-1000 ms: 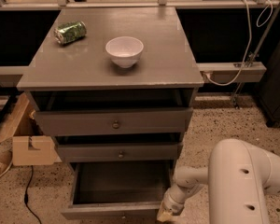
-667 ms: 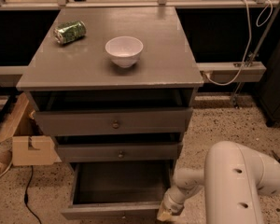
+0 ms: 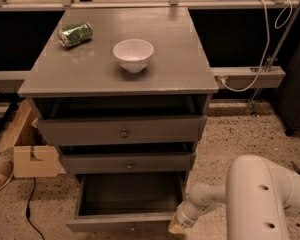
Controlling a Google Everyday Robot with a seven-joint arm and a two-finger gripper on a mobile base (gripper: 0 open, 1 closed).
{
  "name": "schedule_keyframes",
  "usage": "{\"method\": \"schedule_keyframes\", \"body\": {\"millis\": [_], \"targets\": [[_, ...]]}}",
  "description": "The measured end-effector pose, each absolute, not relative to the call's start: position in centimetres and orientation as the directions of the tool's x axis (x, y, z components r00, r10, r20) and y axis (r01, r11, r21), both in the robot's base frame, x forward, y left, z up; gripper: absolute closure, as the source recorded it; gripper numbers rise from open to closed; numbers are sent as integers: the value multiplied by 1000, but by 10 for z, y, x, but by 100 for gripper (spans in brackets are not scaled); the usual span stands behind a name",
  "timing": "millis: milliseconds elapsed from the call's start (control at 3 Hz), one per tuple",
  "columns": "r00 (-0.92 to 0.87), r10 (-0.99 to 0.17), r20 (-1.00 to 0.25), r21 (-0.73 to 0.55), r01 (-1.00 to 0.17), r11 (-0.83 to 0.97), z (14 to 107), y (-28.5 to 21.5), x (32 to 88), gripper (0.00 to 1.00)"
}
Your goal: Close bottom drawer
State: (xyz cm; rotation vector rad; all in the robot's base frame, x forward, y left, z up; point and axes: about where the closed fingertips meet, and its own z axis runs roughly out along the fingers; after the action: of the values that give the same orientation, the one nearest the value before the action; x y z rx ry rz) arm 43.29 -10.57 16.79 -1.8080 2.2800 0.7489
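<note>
The bottom drawer (image 3: 125, 222) of the grey cabinet is pulled far out, its dark boxy inside open to view and its flat front at the lower edge of the picture. Its knob does not show. The middle drawer (image 3: 129, 163) and top drawer (image 3: 123, 130) stand slightly out, each with a small round knob. My gripper (image 3: 177, 227) is at the right end of the bottom drawer's front, low at the frame's edge, on the end of my white arm (image 3: 260, 199).
A white bowl (image 3: 133, 54) and a green can (image 3: 75, 34) lying on its side rest on the cabinet top (image 3: 185, 69). A cardboard box (image 3: 32, 160) and a black cable lie on the speckled floor at left. A rail with cables runs behind at right.
My white arm has shifted a little down in view. The gripper stays at the drawer's right front corner, and the drawer looks slightly less far out than before.
</note>
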Motion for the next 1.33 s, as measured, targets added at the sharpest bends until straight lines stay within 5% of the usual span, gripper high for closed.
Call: {"method": "schedule_keyframes", "body": {"millis": [1333], "targets": [[-235, -793, -562, 3, -959, 282, 203, -72, 516, 100]]}}
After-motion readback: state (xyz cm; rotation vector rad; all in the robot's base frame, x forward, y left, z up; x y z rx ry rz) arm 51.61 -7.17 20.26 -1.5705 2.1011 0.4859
